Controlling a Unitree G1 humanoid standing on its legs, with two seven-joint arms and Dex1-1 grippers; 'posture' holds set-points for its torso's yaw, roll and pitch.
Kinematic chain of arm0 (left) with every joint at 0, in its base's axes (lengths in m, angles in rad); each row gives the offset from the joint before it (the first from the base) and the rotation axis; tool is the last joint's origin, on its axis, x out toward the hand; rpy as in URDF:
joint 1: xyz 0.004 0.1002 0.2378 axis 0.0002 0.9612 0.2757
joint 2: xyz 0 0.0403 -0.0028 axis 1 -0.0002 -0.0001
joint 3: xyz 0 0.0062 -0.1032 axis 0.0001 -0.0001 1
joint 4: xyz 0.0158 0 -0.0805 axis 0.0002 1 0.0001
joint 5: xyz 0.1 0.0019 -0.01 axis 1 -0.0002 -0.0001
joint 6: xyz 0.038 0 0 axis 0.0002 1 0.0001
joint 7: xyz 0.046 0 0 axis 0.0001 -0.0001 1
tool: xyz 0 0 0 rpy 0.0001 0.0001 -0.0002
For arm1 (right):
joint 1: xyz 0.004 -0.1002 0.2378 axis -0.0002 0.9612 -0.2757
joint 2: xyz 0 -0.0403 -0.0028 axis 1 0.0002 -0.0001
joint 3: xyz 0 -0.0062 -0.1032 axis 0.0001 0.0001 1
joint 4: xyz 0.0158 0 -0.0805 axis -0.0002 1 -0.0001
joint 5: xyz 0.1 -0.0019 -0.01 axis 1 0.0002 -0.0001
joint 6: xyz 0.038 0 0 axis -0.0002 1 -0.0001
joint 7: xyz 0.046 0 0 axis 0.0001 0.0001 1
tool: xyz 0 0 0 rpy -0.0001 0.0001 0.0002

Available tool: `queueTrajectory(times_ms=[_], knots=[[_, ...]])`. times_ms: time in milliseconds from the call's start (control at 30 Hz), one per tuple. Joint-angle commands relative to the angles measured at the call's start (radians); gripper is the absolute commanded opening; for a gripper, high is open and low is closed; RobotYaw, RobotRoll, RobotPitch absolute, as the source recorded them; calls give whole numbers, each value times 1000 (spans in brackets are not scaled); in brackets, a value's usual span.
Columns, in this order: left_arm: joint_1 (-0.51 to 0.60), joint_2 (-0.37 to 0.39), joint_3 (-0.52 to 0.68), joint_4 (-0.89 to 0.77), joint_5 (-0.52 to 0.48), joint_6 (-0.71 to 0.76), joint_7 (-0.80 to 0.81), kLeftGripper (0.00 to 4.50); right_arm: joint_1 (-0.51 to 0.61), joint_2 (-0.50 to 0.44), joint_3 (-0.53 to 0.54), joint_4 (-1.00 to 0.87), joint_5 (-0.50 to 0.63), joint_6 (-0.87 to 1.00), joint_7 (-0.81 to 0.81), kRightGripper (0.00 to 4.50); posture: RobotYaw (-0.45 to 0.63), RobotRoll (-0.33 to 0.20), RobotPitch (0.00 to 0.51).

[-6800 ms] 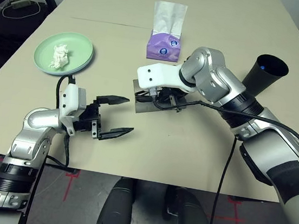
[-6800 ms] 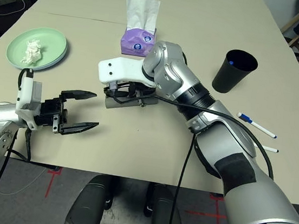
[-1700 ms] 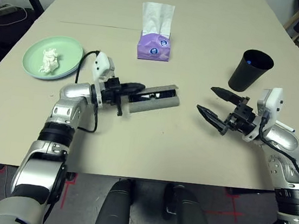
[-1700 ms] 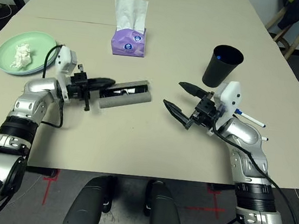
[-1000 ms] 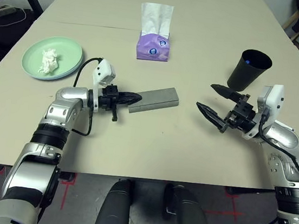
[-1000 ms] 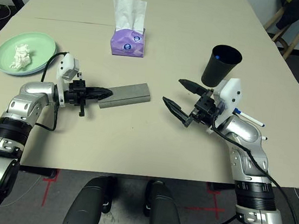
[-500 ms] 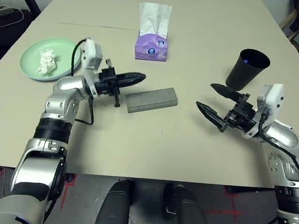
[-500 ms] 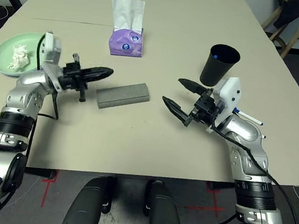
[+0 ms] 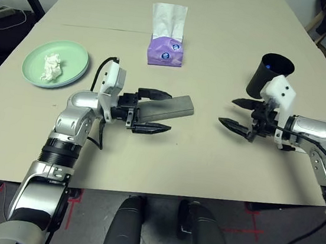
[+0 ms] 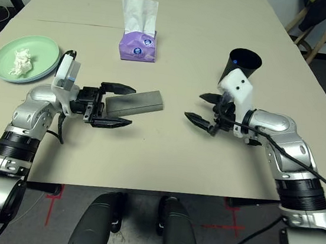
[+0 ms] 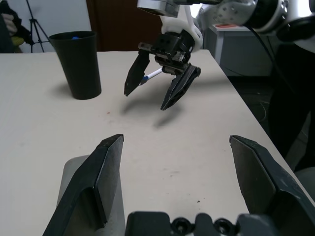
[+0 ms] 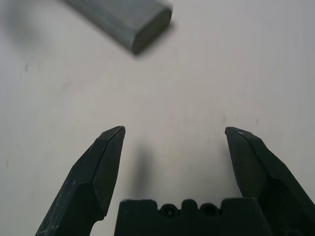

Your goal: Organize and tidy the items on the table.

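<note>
Spread right claw (image 12: 174, 135) near grey case (image 12: 125, 18)

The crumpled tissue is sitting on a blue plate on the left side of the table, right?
Not quite. The crumpled tissue sits on a pale green plate, not a blue one. It is on the left side of the table, as the left eye view shows.

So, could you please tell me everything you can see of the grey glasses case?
The case is a grey, matte oblong box with rounded ends, closed, lying flat and slightly askew on the table near its middle. The open left claw is at its near end; whether a finger touches it is unclear. The open right claw stands apart.
</note>
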Motion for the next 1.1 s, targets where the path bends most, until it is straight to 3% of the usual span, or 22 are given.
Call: queueTrajectory(times_ms=[33, 200, 367, 667, 1100], knots=[[17, 3, -35, 9, 39, -50, -18, 4463, -84, -83, 75, -5, -39, 53, 133, 4500, 61, 0, 162], [35, -9, -53, 10, 53, -83, -5, 4463, -190, -266, 242, 8, -209, 30, 333, 4500, 62, 0, 169], [50, -13, -56, -10, 47, -81, 10, 4463, -210, -346, 297, 62, -347, -99, 432, 4500, 60, 0, 181], [63, -6, -49, -44, 31, -60, 31, 4463, -169, -334, 286, 128, -490, -281, 456, 4500, 63, 0, 202], [110, 35, -32, -115, 14, -7, 57, 4463, -87, -314, 241, 107, -510, -249, 448, 4500, 68, 0, 219]])
